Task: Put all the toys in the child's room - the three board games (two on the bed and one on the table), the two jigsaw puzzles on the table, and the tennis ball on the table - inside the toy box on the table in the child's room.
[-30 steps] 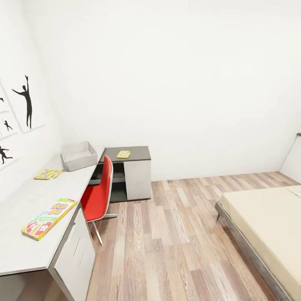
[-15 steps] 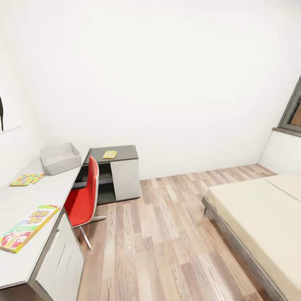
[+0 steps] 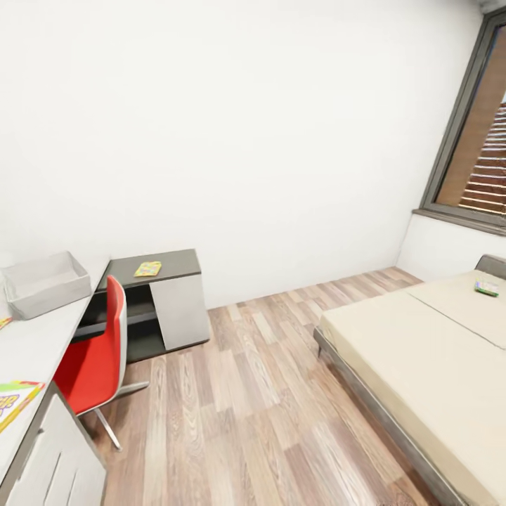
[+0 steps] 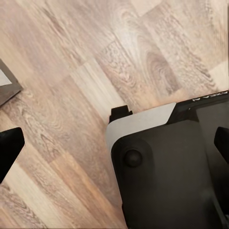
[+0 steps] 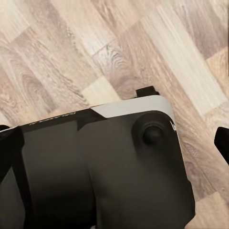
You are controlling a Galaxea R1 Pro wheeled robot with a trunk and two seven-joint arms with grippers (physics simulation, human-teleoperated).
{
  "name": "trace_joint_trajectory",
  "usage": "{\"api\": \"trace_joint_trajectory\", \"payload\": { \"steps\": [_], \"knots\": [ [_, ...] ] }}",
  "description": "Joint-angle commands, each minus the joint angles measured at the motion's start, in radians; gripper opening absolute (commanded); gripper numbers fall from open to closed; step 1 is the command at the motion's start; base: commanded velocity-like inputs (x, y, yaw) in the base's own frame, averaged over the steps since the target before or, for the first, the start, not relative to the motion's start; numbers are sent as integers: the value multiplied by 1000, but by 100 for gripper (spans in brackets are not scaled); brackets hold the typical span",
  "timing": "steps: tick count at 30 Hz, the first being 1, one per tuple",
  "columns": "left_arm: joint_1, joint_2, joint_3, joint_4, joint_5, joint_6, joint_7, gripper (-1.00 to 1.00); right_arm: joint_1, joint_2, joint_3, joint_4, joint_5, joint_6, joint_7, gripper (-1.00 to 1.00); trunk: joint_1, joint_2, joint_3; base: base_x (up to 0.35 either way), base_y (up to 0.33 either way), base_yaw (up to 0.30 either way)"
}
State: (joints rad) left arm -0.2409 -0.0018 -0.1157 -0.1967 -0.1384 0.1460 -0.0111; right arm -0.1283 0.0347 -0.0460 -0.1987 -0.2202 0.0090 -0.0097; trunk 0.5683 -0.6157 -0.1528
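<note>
- As the robot turns, the whole head view slides: the camera moves, the things do not. A second ago the table filled the near side and the bed was only a corner; now the bed (image 3: 422, 365) takes up much more of the view and a window (image 3: 478, 140) shows above it.
- On the table (image 3: 31, 348) stands the toy box (image 3: 43, 282), grey and open on top. It looks empty from here.
- Near the toy box, on the low dark part of the table, lies one puzzle (image 3: 147, 268). Nearer the robot than the toy box, at the table's near end, the corner of a yellow and green board game (image 3: 14, 402) peeks in at the view's edge. A tiny bit of colour just beside the toy box may be the other puzzle; it is too small to tell.
- A red chair (image 3: 95, 362) stands by the table, not far from the toy box.
- Far from the toy box, across the wood floor (image 3: 246, 407), a small flat thing (image 3: 486, 288) lies at the head end of the bed. It may be a board game.
- I think the robot is going to the bed first to get the games there. No toy is in the box yet.
- Both wrist views show the floor and the robot's dark body. In each, dark finger tips sit at the two far sides, so both grippers look spread wide and hold nothing.
</note>
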Motion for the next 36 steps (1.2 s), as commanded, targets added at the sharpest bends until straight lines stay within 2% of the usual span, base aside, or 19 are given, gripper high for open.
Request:
{"api": "trace_joint_trajectory", "payload": {
  "steps": [1, 36],
  "knots": [
    [0, 0, -2, -3, -10, 6, -1, 100, -1, 1, -4, -1, -4, 1, -1, 100, 0, -1, -1, 95, 0, -287],
    [0, -3, -2, -3, -12, 9, -1, 100, -1, 2, -3, -1, -3, -1, -1, 100, 0, -1, 17, 6, 0, -287]
  ]
}}
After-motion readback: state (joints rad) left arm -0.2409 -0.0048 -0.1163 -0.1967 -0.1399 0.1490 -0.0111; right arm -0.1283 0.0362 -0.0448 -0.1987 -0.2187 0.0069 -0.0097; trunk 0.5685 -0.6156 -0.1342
